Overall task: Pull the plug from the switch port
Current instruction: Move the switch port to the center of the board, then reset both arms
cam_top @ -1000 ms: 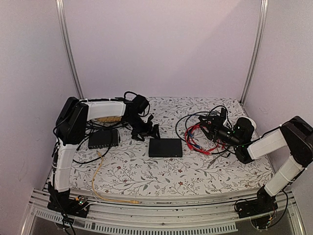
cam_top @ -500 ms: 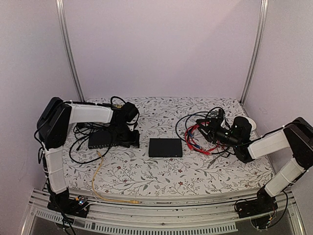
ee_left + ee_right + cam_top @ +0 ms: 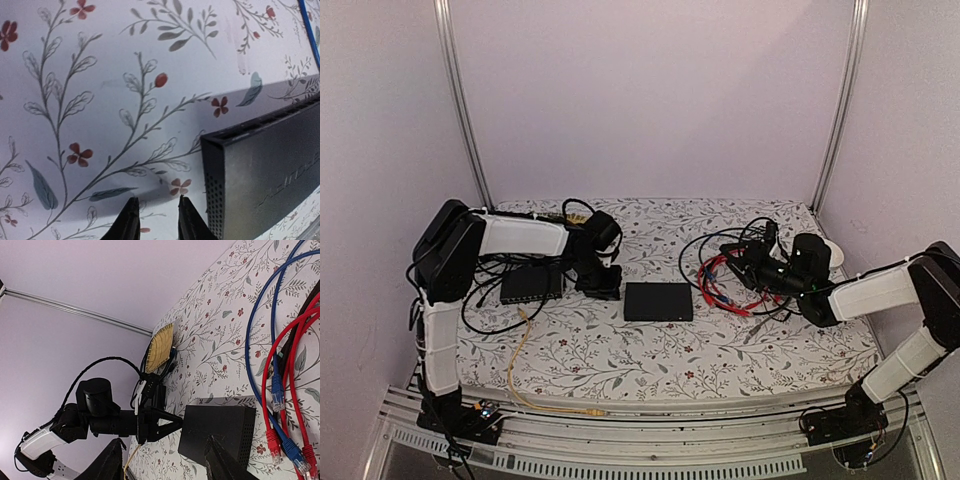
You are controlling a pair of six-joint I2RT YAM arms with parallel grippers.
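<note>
Yellow cable [image 3: 520,370] trails nearest the front edge, left of the flat black switch box [image 3: 658,301], which lies mid-table on the flowered cloth [image 3: 620,360]. Just left of that box the left gripper [image 3: 156,210] hangs low, its fingers drawn to a slim gap with nothing between them. Right of the box, the right gripper [image 3: 165,450] stands half-spread and empty beside red cables [image 3: 290,355] and blue cables [image 3: 260,340]. The plugs on the red and blue cables are plain to see.

Matte black switch [image 3: 265,170], seemingly cloth tabletop [image 3: 100,100]
</note>
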